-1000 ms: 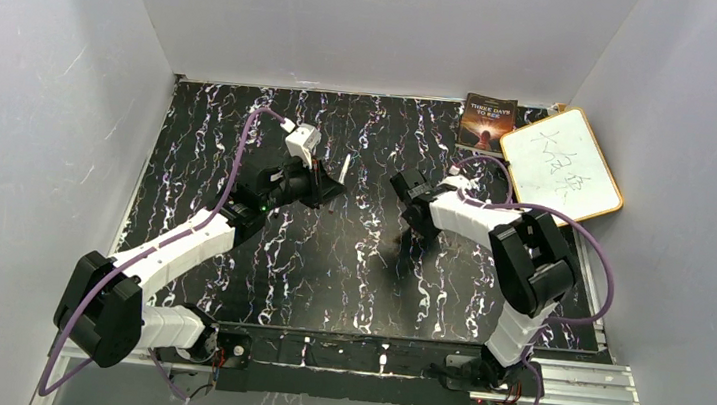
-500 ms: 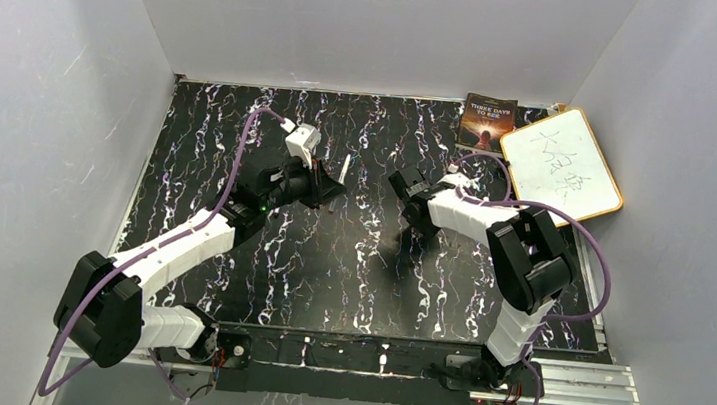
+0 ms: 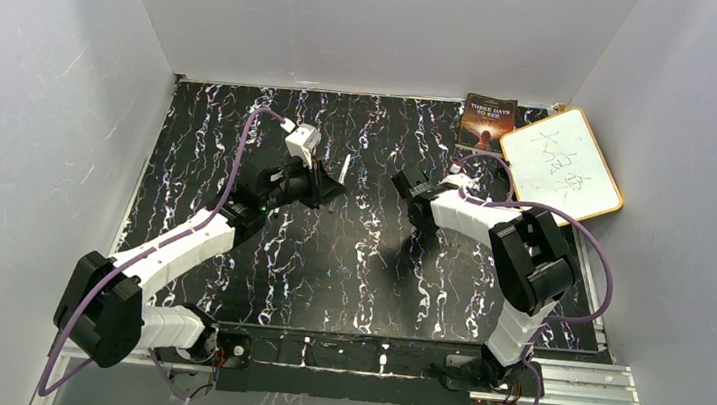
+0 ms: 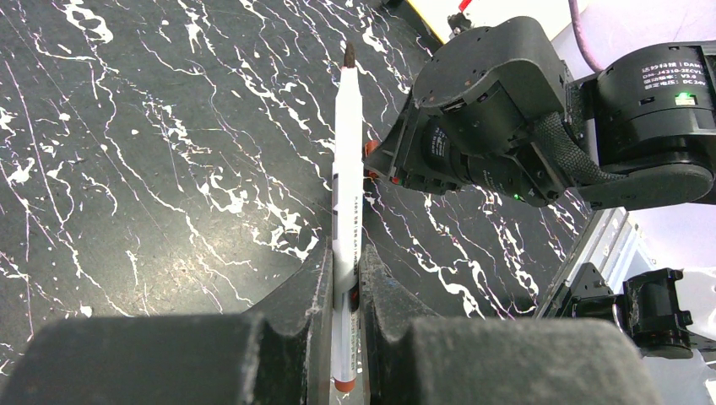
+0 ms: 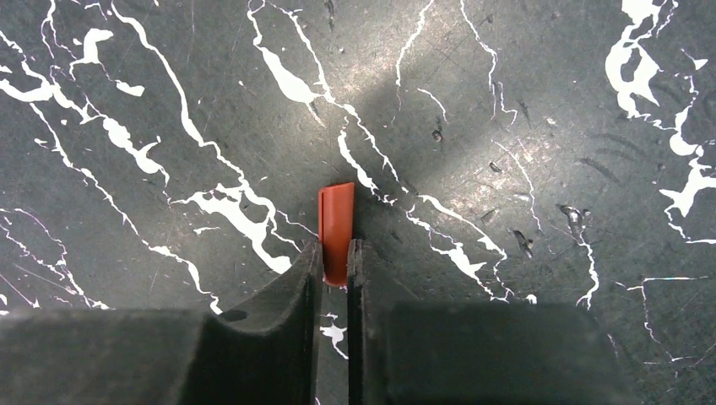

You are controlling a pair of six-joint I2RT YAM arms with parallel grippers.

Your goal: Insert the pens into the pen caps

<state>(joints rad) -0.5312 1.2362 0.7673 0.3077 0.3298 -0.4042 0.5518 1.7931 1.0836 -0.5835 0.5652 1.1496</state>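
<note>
Two grips noted. Left gripper (image 4: 344, 255) is clamped on the pen (image 4: 347, 169) near its rear end. The pen's long axis runs crosswise to my fingers, dark tip toward the back wall. Right gripper (image 5: 336, 253) pinches the red pen cap (image 5: 336, 221), which points out along its fingers over the table (image 5: 523, 126). Judgement: cap mouth must line up with the tip.

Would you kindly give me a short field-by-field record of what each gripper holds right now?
left gripper: shut on white pen, dark tip bare
right gripper: shut on red cap, which juts past the fingertips
capping: not yet done
table: black, white-veined
far right corner: book, whiteboard
</note>
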